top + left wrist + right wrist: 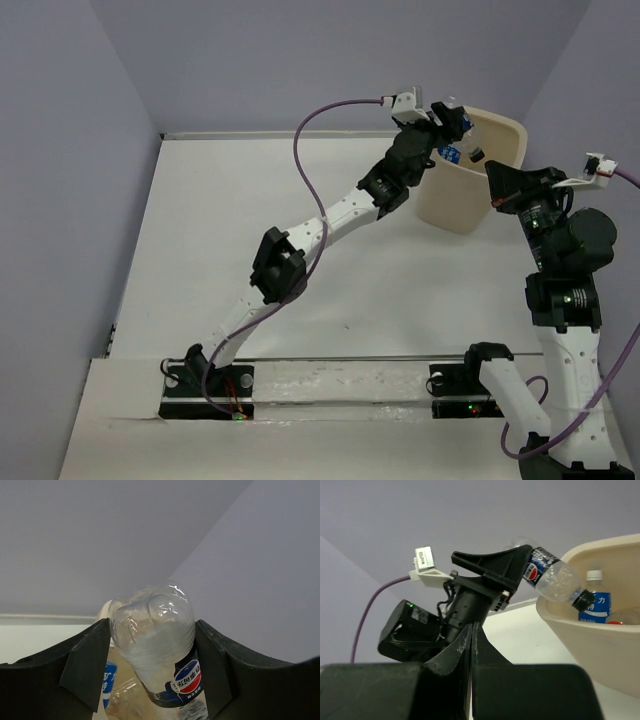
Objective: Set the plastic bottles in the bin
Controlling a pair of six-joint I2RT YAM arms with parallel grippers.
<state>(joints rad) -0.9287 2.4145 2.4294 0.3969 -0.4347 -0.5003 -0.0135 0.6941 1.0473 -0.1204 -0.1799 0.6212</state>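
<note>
1. Left gripper (150, 672): fingers (85, 662) part-spread, pinching the held bottle (152, 640) across its crinkled clear body, one pad on each side.
2. Held bottle: blue-and-red label, dark cap tilted downward over the mouth of the bin (580, 640).
3. Inside the bin: second bottle (594, 601), blue label, white cap up.
4. Right gripper (471, 645): fingers pressed together, nothing between them, near the bin's outer wall.

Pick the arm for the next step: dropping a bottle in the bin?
Left. The left gripper holds a clear bottle over the bin, cap tilted down toward the opening; likely just release. The right gripper is shut and empty beside the bin.
</note>
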